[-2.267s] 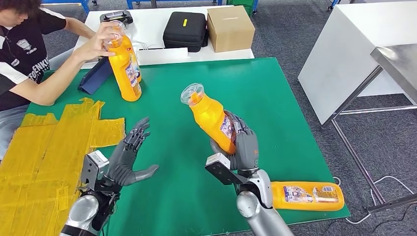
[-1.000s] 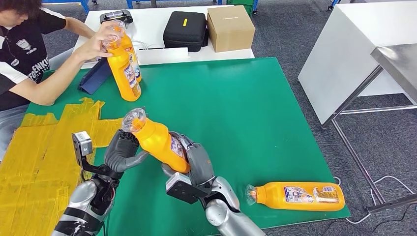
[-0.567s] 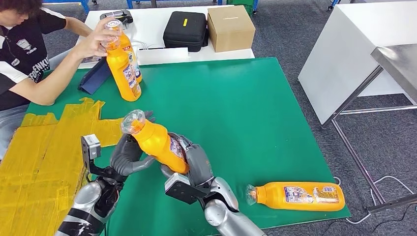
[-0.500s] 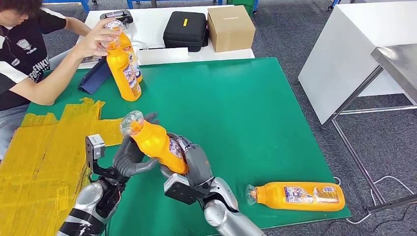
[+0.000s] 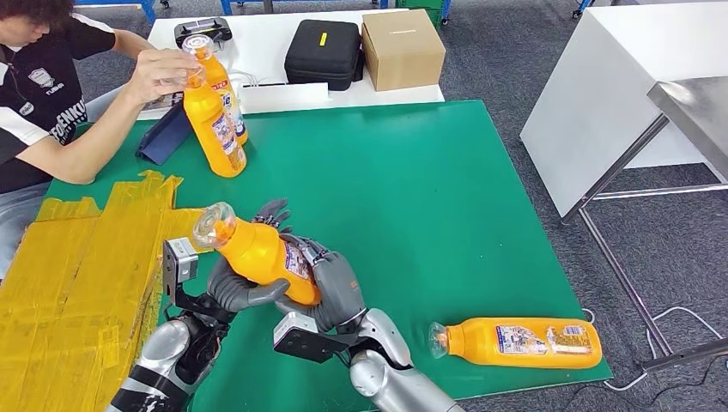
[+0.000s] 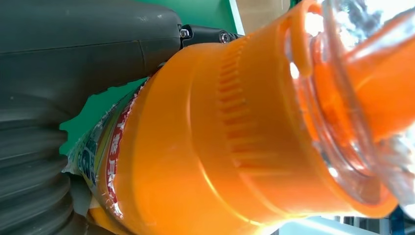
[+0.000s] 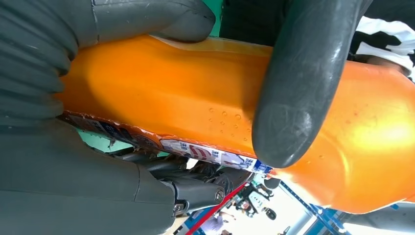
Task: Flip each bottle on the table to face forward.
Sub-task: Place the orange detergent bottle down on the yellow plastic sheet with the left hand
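Bottle handover in mid-air above the green bench, both hands on it.

Nearest lies a second orange bottle (image 5: 515, 342) on its side at the bench's (image 5: 446, 197) near edge, cap end pointing toward the robot's right arm, not yet turned. Just beyond, the held bottle (image 5: 257, 255) hangs tilted over the mat, clear cap up toward the yellow tape patch (image 5: 77, 275); the right hand (image 5: 330, 283) wraps its fingers round the lower body, the left hand (image 5: 236, 287) cups the shoulder from beneath, fingers spread open. To do this well, I judge one hand should keep a firm hold while the other regrips and rolls the label round, staying clear of the slippery cap. Farthest, a person (image 5: 51, 94) steadies an upright bottle (image 5: 213, 120) by its cap.
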